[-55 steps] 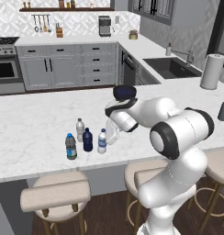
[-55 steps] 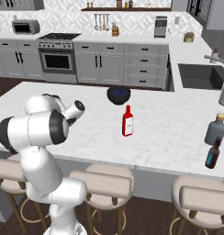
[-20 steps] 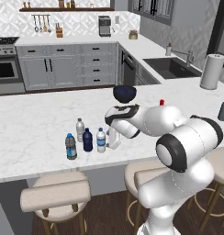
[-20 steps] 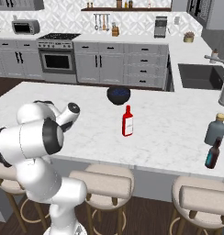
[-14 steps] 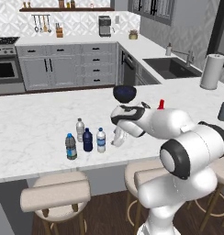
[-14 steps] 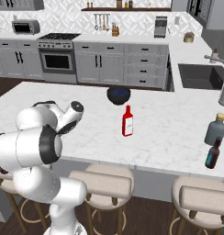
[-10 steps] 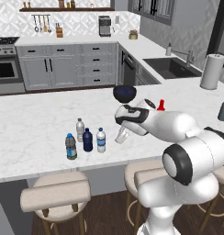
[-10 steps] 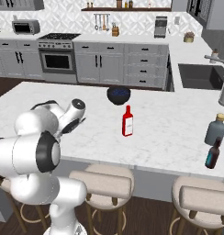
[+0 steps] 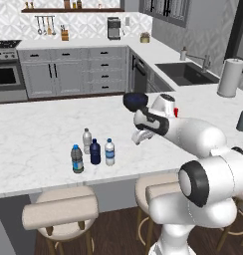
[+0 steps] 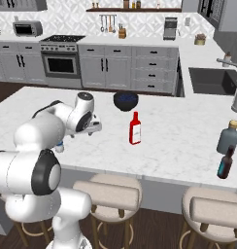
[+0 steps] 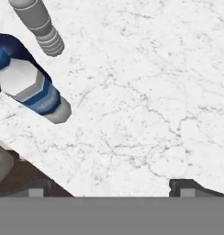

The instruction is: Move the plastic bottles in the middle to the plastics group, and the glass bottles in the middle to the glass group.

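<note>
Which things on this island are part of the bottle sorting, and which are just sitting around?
Job: blue-banded water bottle, red bottle, plastics group, glass group.
Lying about: dark bowl, paper towel roll.

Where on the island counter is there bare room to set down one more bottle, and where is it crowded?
Bare marble lies between the red bottle and the two glass bottles, and left of the plastics group. It is crowded where the water bottle stands close to that group.

end effector [image 9: 137,138] withdrawn from water bottle [image 9: 109,152]
</note>
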Motion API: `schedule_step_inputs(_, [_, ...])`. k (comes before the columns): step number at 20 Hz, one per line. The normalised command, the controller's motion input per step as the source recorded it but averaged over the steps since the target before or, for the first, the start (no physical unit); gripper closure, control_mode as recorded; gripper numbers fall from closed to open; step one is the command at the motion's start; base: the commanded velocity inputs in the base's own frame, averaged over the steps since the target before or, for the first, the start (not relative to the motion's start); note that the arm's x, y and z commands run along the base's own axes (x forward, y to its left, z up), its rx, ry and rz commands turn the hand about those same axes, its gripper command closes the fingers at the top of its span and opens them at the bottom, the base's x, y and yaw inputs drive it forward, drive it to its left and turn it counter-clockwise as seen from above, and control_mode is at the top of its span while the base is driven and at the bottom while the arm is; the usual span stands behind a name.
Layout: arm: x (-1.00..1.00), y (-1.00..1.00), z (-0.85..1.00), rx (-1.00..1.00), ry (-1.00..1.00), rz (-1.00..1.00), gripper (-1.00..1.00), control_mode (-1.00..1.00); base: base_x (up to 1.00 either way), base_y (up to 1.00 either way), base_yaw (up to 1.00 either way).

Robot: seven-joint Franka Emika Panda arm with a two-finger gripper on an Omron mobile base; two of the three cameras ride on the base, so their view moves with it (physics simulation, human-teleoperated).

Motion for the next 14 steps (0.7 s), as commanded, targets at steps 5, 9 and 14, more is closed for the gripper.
schedule_step_inputs(5, [-0.25, -0.63, 0.23, 0.00, 0.11, -0.38, -1.00, -1.00, 0.00, 0.00, 0.00])
schedule_step_inputs(9, [-0.14, -0.66, 0.24, 0.00, 0.05, -0.34, -1.00, -1.00, 0.00, 0.00, 0.00])
schedule_step_inputs(14, [0.00, -0.58, 0.34, 0.00, 0.09, -0.35, -1.00, -1.00, 0.00, 0.00, 0.00])
